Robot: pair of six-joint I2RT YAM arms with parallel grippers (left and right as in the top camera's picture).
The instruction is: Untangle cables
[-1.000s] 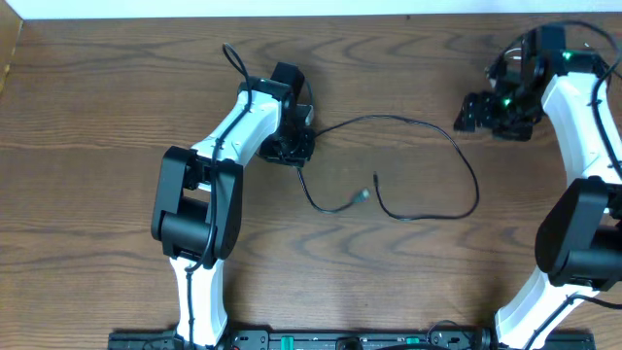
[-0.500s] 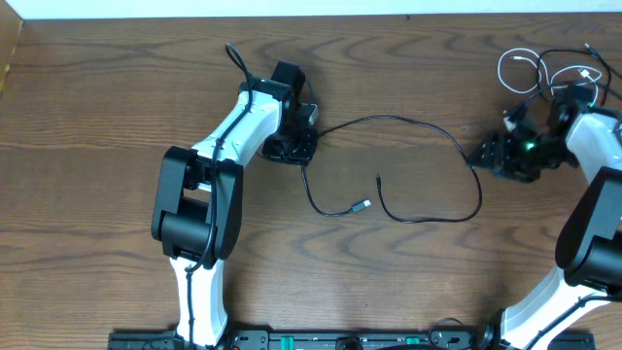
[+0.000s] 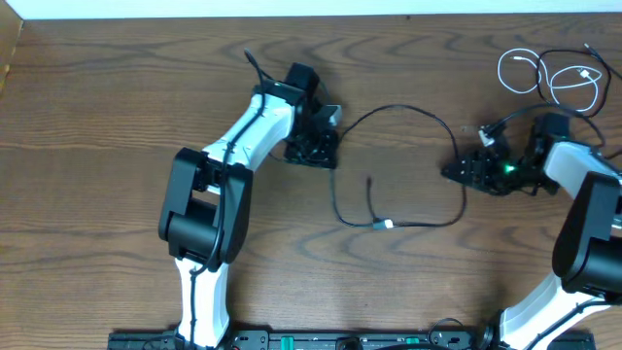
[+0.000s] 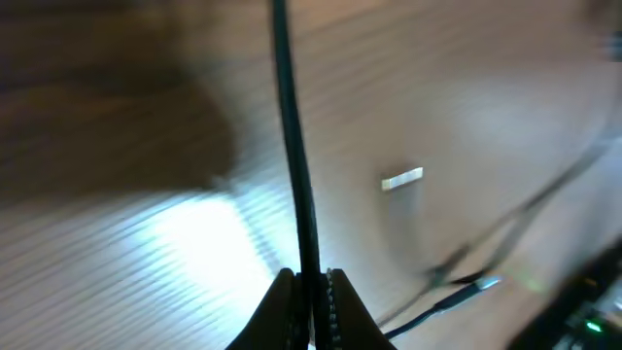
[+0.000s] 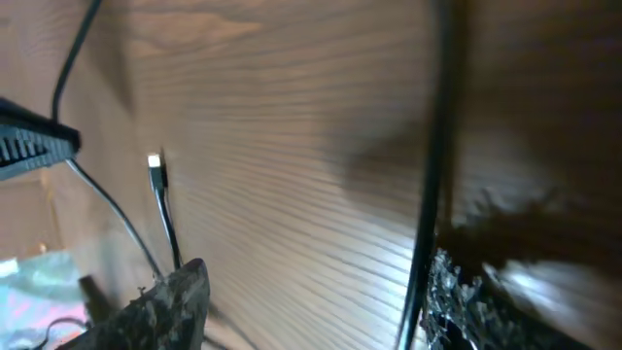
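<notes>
The black cable [image 3: 394,110] arcs across the table's middle from my left gripper [image 3: 316,151] to my right gripper [image 3: 457,173], then loops back to a plug [image 3: 387,225]. In the left wrist view the jaws [image 4: 309,292] are shut on the black cable [image 4: 292,146], and a silver plug [image 4: 402,179] lies beyond. In the right wrist view the jaws [image 5: 311,311] are open, with the black cable [image 5: 432,194] running along the inside of one finger. The white cable [image 3: 500,70] lies coiled at the far right, apart from both grippers.
A loose black cable loops over the white coil at the back right. The table's back edge [image 3: 311,16] runs well behind both grippers. A plug end [image 5: 155,170] and thin cable strands show in the right wrist view.
My left gripper has moved right with the black cable, squeezing its arc narrower. My right gripper has come down and left from the white coil to the black cable. The free plug has shifted right.
</notes>
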